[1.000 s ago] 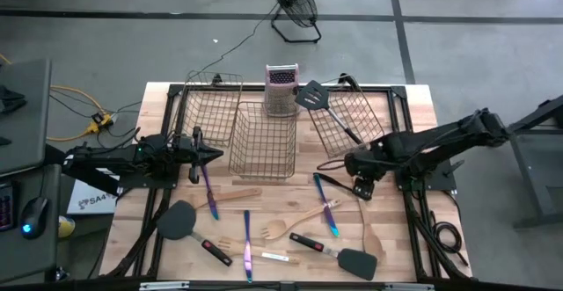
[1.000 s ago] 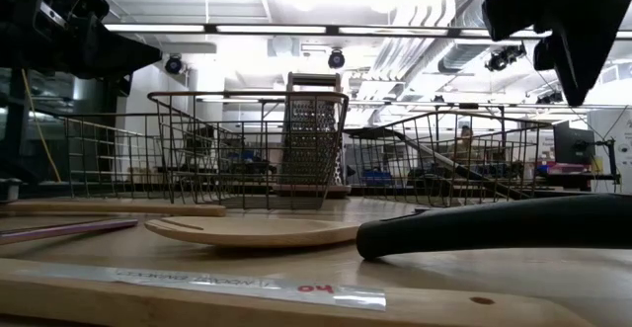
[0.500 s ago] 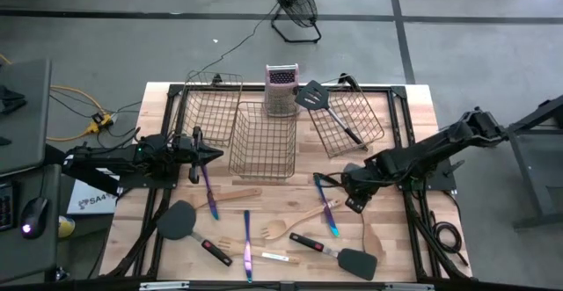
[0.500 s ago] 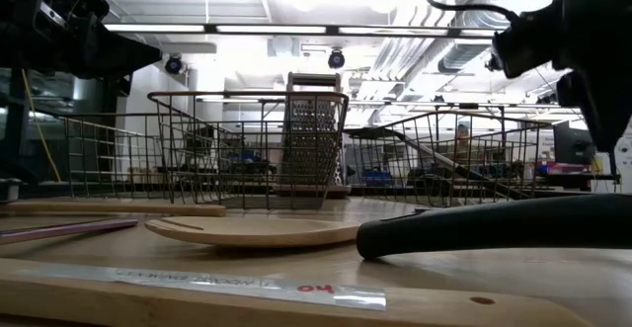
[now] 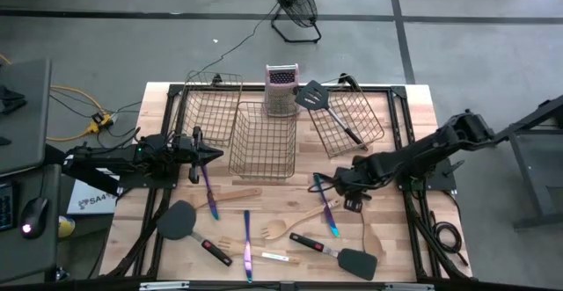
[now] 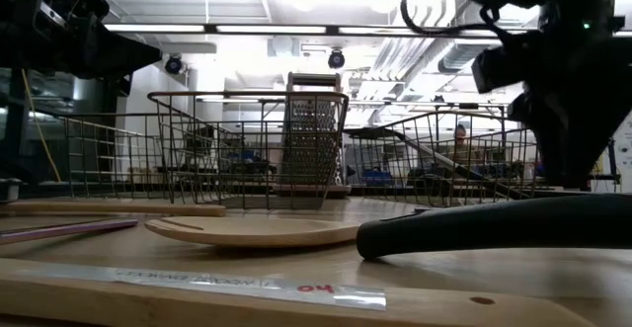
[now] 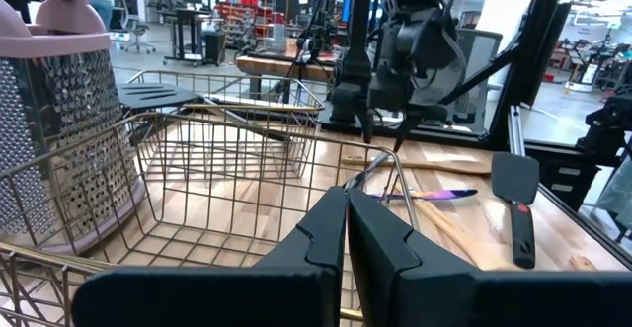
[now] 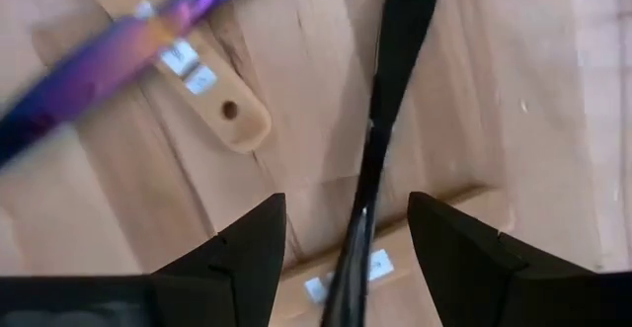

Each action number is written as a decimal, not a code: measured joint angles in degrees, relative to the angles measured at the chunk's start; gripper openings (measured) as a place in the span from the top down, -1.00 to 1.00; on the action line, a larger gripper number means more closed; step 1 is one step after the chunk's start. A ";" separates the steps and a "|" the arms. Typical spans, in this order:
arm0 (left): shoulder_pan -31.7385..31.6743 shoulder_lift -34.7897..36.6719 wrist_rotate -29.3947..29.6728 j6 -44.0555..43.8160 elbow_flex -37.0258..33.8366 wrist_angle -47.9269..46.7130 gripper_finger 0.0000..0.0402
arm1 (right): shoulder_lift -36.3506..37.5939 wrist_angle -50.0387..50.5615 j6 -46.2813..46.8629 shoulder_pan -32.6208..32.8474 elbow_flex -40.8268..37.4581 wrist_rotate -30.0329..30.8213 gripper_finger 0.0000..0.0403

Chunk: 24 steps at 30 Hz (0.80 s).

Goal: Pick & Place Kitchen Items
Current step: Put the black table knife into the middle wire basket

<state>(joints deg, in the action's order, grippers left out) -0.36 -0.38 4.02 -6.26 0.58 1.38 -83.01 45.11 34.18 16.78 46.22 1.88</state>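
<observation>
Right end effector [image 5: 339, 185] is seen low over the pale wooden surface [image 5: 396, 247], fingers [image 8: 242, 243] spread wide w/ nothing gripped yet. Between them, in the wrist view, a slim dark utensil handle [image 8: 380, 159] is framed; which utensil it belongs to can't be told. Just beside lie a slim iridescent purple-blue cutlery piece [image 5: 327, 205] and a pale wooden fork handle w/ a hang hole [image 8: 222, 110].

The dark handle is judged light, stiff and thin, probably smooth, so it may slip or pivot; it is best pinched mid-shaft, squarely across its width.

Left end effector [image 7: 346, 233] is clenched, nothing held, parked by the centre wire mesh basket [image 5: 262, 141].
</observation>
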 joint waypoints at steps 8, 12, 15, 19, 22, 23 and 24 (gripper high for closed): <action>0.00 0.00 0.02 0.00 0.00 0.01 0.93 | -1.84 -0.88 -5.09 -0.02 0.00 4.22 -0.02; -0.02 0.00 0.00 0.00 0.00 0.01 0.93 | -1.84 -1.30 -5.23 0.05 -0.05 4.07 -0.02; -0.01 -0.02 0.00 0.00 0.00 0.00 0.93 | -1.84 -3.09 -4.21 0.22 -1.41 3.86 -0.02; 0.00 0.00 0.00 0.00 0.00 0.01 0.93 | -1.84 -5.75 -4.00 1.02 -3.18 4.20 -0.02; 0.00 0.00 0.00 -0.02 0.00 0.01 0.93 | -1.84 -5.71 -3.97 1.27 -3.57 5.56 -0.02; -0.01 -0.01 0.00 0.00 0.00 0.00 0.93 | -1.84 -5.88 -3.99 1.22 -3.79 5.64 -0.02; -0.01 -0.02 0.02 0.00 0.00 0.00 0.93 | -1.84 -6.22 -4.01 1.22 -4.05 5.80 -0.02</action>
<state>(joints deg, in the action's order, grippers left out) -0.37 -0.40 4.03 -6.26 0.58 1.38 -84.86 38.89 30.17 18.00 42.17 7.68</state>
